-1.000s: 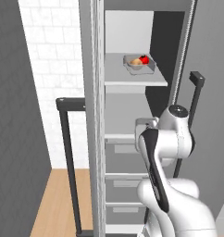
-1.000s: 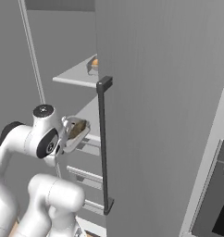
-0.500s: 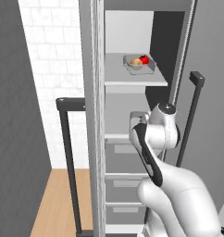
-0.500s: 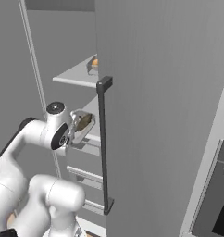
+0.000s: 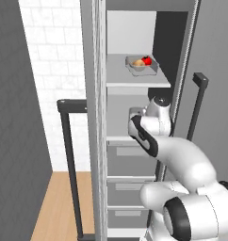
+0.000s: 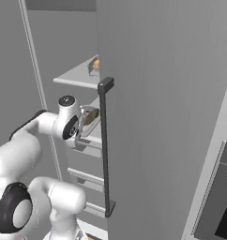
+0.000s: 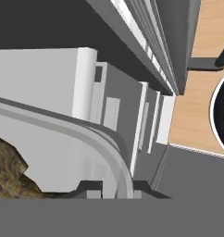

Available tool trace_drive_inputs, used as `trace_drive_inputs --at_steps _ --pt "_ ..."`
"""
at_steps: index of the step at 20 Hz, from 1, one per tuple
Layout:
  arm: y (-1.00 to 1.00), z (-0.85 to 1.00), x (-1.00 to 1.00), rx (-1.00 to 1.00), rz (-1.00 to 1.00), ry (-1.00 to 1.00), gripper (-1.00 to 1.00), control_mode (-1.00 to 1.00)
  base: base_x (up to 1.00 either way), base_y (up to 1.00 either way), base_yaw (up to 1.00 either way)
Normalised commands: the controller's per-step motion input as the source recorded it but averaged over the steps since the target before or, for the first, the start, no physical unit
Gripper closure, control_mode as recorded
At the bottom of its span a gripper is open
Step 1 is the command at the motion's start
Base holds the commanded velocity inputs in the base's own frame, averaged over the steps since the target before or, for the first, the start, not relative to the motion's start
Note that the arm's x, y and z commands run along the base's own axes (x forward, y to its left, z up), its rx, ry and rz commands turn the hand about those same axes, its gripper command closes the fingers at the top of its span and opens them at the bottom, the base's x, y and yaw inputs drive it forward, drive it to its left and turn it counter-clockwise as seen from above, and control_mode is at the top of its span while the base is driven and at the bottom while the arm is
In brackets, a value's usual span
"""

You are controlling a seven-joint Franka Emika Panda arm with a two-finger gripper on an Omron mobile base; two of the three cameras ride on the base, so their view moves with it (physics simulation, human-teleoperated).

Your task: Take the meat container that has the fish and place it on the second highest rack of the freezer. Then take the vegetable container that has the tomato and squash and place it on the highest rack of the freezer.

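Jaws: clamped on the rim of the meat container (image 7: 63, 152), at the freezer's (image 5: 134, 117) second shelf.
Fish (image 7: 7, 176): inside that tray.
Vegetable container (image 5: 142, 65): top shelf.

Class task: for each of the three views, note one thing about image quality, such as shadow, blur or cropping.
Left base view: flat, even light; dark side panel right of the vegetable container. Right base view: the freezer door hides most shelves. Hand view: the meat container rim looms large and soft; the fish is cropped at the edge.
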Motion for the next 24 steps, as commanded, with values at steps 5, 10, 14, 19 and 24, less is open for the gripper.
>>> trace_drive_inputs --at_steps 5,10,14,19,24 --pt "-0.07 -0.19 0.38 -0.01 0.0 0.0 1.0 -1.0 0.0 0.0 0.0" --pt "0.0 -0.32 0.44 -0.05 0.0 -0.01 1.0 -1.0 0.0 0.0 0.0" --pt "-0.11 -0.17 0.53 -0.01 0.0 0.0 1.0 -1.0 0.0 0.0 0.0" --pt "-0.22 -0.11 0.59 0.0 0.0 0.0 1.0 -1.0 0.0 0.0 0.0" --pt "-0.1 -0.26 0.54 -0.01 0.0 0.0 1.0 -1.0 0.0 0.0 0.0"
